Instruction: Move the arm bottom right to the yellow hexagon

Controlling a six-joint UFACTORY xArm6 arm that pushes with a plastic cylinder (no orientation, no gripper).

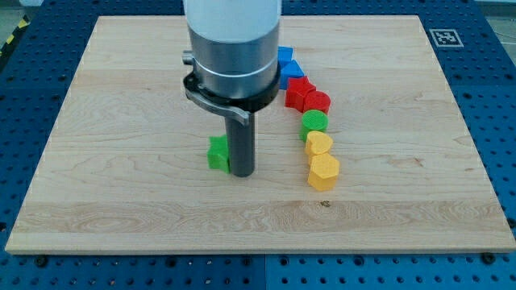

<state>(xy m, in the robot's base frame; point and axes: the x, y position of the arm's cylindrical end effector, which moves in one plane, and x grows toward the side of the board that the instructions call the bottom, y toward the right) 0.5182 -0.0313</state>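
Bench (121, 97): pale wooden board on a blue perforated surface. Far left and near left carry nothing but bare wood grain.

Left of centre: a green block (217, 152), shape hard to read, possibly a star or cube form. It sits just beside the rod, on the rod's left, touching or very nearly so; contact cannot be confirmed.

Centre: arm's broad grey-and-white body hangs over the far middle of the board. Dark rod drops from it, the tip (243, 174) on the wood immediately right of the green block.

No claw on this rig, only the rod, so no apart-or-together state to report.

Right of centre: a curving line of blocks, far to near. Two blue blocks (289, 66) farthest, partly hidden behind the arm body. Then two red blocks (306, 97), touching. Then a green cylinder (314, 122). Then a yellow heart-like block (319, 144). Nearest, the yellow hexagon (323, 171), touching the yellow piece behind it.

Progress, as judged: the target spot is the bare wood near-right of the yellow hexagon. The tip stands to the hexagon's left, apart from it, at about the same depth. So the task looks not yet done. Remaining: travel rightward, passing on the near side of the hexagon to avoid knocking it, then stop just beyond its near-right corner.

Far right: bare board; a small printed marker (443, 36) at the far corner.
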